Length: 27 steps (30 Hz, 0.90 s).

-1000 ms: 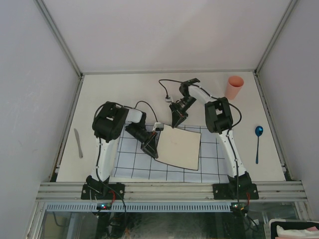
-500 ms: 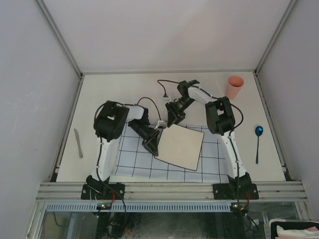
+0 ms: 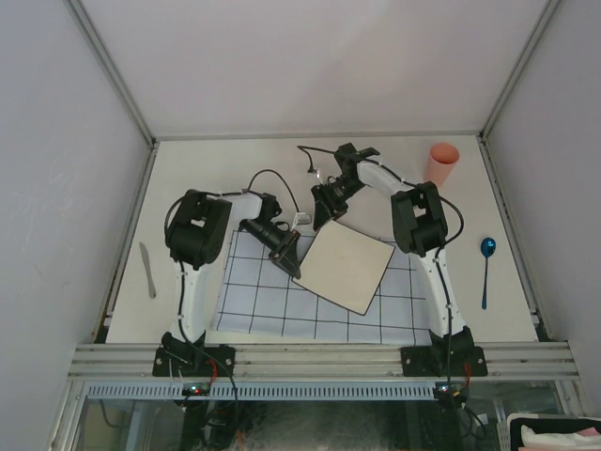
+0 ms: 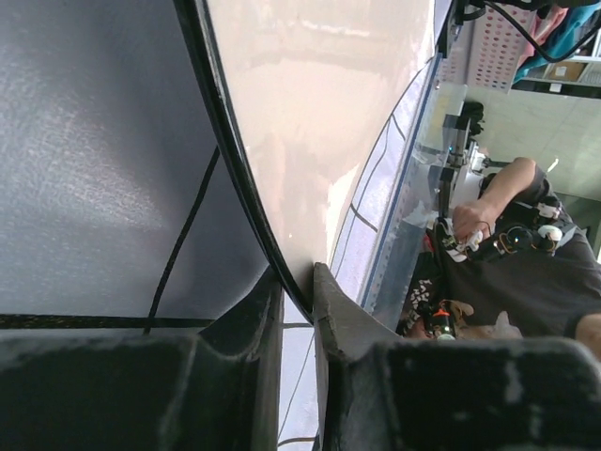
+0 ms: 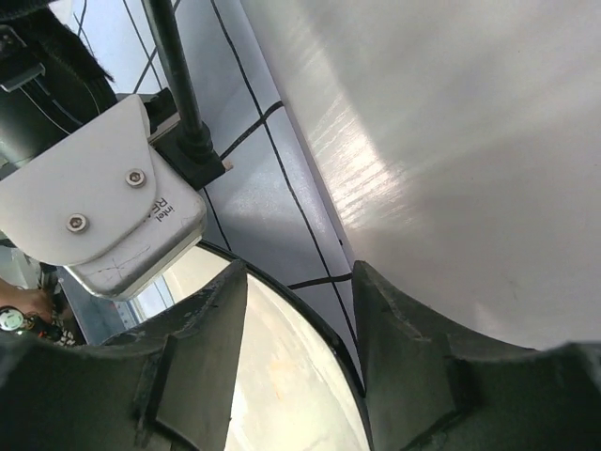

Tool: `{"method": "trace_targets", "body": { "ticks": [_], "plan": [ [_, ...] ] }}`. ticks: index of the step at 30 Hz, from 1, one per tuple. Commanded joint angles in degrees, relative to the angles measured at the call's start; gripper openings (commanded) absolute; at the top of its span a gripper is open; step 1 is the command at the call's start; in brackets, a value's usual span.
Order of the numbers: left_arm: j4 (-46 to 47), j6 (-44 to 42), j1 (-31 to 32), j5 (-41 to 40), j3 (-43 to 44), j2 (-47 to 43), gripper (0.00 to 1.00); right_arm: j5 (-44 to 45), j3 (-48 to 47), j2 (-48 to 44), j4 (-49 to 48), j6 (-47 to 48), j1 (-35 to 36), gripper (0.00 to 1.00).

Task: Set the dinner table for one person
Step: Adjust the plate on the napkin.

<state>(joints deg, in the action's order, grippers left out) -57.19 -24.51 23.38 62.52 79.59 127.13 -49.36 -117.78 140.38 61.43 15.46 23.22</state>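
Note:
A square cream plate (image 3: 346, 270) with a dark rim lies turned like a diamond over the light-blue grid cloth (image 3: 272, 305) on the off-white dinner table (image 3: 225, 169). My left gripper (image 3: 290, 256) is shut on the plate's left edge; in the left wrist view the jaws (image 4: 296, 274) pinch the rim of the plate (image 4: 319, 113). My right gripper (image 3: 325, 215) is open at the plate's far corner. In the right wrist view its jaws (image 5: 299, 274) stand either side of the rim of the plate (image 5: 282, 385) without closing on it.
A pink cup (image 3: 442, 164) stands at the back right. A blue spoon (image 3: 485, 270) lies by the right edge. A knife (image 3: 147, 271) lies by the left edge. The left wrist's white camera housing (image 5: 103, 216) sits close to my right gripper.
The plate has turned from nearly square-on to a diamond and shifted right. My left gripper moved away from the near edge with it. My right gripper drew back a little toward the far side.

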Motion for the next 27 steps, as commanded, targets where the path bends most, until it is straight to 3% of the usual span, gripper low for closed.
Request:
{"method": "trace_targets", "body": {
  "ticks": [1,3,8,11,13,27],
  "plan": [
    [6.5,0.7,-1.1,-3.2,-1.5,-4.5,0.01,-1.1,-0.3,-2.7,-1.0,0.5,0.1,0.4],
    [7.0,1.4,-1.9,-3.9,-1.3,-4.7,0.0,-1.4,-0.3,-2.4,-0.7,0.7,0.1,0.31],
    [10.9,5.4,-3.0,-6.9,-2.0,-7.6,0.0,-1.4,0.6,-2.4,0.8,2.3,0.1,0.29],
    [11.6,5.9,-3.9,-8.5,-1.6,-9.1,0.0,-1.7,1.6,-2.6,0.4,2.6,-0.1,0.16],
    [11.7,6.3,-4.7,-8.6,-0.7,-9.2,0.0,-2.5,1.8,-2.4,0.1,2.5,0.0,0.01],
    [10.0,6.9,-6.2,-7.8,1.0,-8.9,0.0,-2.6,4.7,-2.7,0.1,3.3,1.2,0.0]
  ]
}}
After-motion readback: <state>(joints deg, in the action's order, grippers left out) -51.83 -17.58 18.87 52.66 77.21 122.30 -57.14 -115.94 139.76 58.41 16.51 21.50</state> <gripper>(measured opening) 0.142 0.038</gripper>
